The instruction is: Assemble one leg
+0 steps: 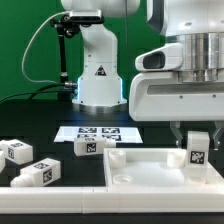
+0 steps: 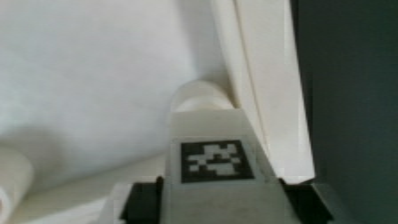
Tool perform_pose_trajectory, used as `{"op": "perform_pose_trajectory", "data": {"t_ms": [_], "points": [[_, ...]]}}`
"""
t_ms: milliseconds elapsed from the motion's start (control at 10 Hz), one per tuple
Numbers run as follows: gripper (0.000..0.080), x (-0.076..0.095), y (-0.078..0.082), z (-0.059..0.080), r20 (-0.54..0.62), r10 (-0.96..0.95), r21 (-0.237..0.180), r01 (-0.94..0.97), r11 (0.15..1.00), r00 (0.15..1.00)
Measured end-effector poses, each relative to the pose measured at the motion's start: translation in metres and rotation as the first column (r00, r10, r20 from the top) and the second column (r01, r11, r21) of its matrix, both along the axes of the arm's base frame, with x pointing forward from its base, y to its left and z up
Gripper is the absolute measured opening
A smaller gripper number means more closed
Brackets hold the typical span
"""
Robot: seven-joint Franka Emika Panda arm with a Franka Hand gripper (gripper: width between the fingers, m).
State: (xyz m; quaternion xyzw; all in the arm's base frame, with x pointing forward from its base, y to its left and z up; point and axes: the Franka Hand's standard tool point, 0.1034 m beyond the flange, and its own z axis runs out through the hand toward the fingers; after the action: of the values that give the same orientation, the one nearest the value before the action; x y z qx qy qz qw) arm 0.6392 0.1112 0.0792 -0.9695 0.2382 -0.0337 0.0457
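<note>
Green backdrop behind, black table (image 1: 40,128) below, white robot base (image 1: 97,75) at the table's back edge.

- End effector (image 1: 197,140) hangs over the front corner of the table on the exterior view's right. It is clamped narrow on one leg (image 1: 197,152), with a dark finger pressed to each side of the block.
- Leg stands upright in the grip with its long axis vertical. The tag faces the exterior camera. The free end points straight down from the end effector.
- Directly beneath is the tray (image 1: 140,170), the large white rimmed piece lying flat near the front edge.
- Wrist view: leg (image 2: 215,150) runs away from the fingers (image 2: 150,203) toward the tray floor, just beside the raised rim (image 2: 267,80). Its far end looks rounded and sits close in the angle where the rim meets the floor. Cannot tell whether it is touching the floor.
- Judgement: the coming move turns on this vertical line-up, leg axis square to the tray and tip close against the rim. The seating point lies straight below the end effector, so little sideways correction seems needed.
- Three loose legs (image 1: 35,172) lie well apart, toward the front corner on the exterior view's left.
- Marker board (image 1: 98,132) lies mid-table, behind the tray
</note>
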Motion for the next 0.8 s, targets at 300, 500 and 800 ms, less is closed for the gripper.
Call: {"op": "perform_pose_trajectory", "data": {"t_ms": [300,500,800], "points": [[0.0286,-0.0005,0.0029,-0.0010,-0.030,-0.560,0.034,0.561,0.827,0.828],[0.0287,-0.0018,0.0088,-0.0013,-0.051,-0.735,0.041,0.736,0.675,0.677],[0.0297,-0.0004,0.0044,-0.0005,-0.006,-0.508,0.025,0.508,0.861,0.861]]}}
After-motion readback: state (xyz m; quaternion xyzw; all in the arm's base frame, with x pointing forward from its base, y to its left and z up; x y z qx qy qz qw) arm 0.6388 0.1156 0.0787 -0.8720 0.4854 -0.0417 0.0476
